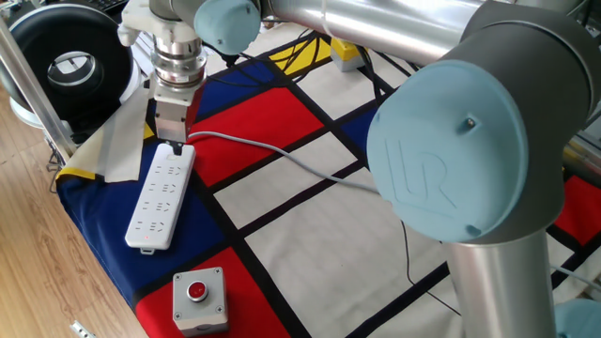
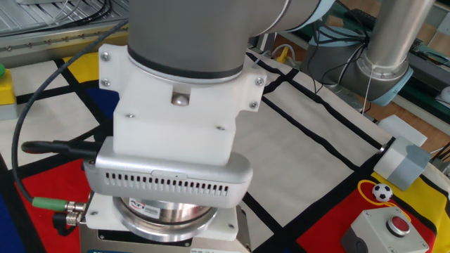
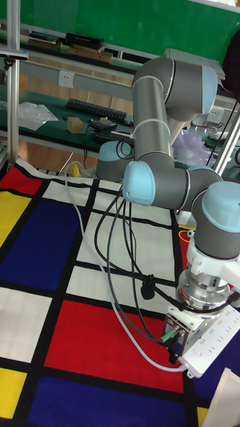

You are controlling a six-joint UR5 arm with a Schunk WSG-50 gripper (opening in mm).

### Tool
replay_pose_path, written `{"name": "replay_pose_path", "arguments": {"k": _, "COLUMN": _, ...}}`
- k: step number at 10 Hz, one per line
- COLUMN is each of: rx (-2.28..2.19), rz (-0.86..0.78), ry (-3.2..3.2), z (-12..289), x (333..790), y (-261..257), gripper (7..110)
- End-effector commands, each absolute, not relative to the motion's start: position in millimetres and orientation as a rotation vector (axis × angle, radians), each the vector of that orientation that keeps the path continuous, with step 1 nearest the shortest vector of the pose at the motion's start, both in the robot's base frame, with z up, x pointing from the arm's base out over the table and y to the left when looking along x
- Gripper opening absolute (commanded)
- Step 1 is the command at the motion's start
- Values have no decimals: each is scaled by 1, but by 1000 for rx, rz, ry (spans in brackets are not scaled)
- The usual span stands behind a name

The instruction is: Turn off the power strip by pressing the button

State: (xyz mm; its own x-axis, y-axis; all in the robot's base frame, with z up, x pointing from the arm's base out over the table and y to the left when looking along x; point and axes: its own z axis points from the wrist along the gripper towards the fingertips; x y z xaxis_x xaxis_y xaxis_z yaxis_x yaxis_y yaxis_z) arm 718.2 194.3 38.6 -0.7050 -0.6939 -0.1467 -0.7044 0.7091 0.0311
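One fixed view shows the long flat white plastic power strip (image 1: 161,196) on the counter, the claw (image 1: 172,143) at its cable end. Claw's state: cannot tell. Slightly off, it misses the hidden button.

grey box with red button (image 1: 198,299) near cloth edge; toy football (image 2: 382,192).

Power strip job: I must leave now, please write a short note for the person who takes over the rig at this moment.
Tool: it hangs right over the cable end of the power strip. No view shows its fingertips, so open or shut is unknown.
Power strip: lies flat on the blue patch of the cloth, its grey cable running off across the red patch.
Button: hidden under the tool; contact cannot be confirmed.
Done: tool placed above the button end.
Left: press, confirm the strip is off, lift away.
Nearby: grey box with red button, not the target.
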Motion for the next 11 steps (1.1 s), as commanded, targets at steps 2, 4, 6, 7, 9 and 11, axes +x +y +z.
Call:
{"name": "replay_pose_path", "arguments": {"k": 2, "rx": -1148, "rz": 118, "ry": 2778, "z": 41, "x": 721, "y": 193, "gripper": 88}}
{"name": "replay_pose_path", "arguments": {"k": 4, "rx": -1188, "rz": 47, "ry": 2785, "z": 40, "x": 721, "y": 181, "gripper": 88}}
{"name": "replay_pose_path", "arguments": {"k": 6, "rx": -1154, "rz": 37, "ry": 2804, "z": 40, "x": 721, "y": 179, "gripper": 88}}
{"name": "replay_pose_path", "arguments": {"k": 7, "rx": -1172, "rz": -31, "ry": 2816, "z": 40, "x": 721, "y": 167, "gripper": 88}}
{"name": "replay_pose_path", "arguments": {"k": 9, "rx": -1205, "rz": -53, "ry": 2807, "z": 40, "x": 721, "y": 163, "gripper": 88}}
{"name": "replay_pose_path", "arguments": {"k": 11, "rx": -1231, "rz": 18, "ry": 2781, "z": 24, "x": 743, "y": 185, "gripper": 88}}
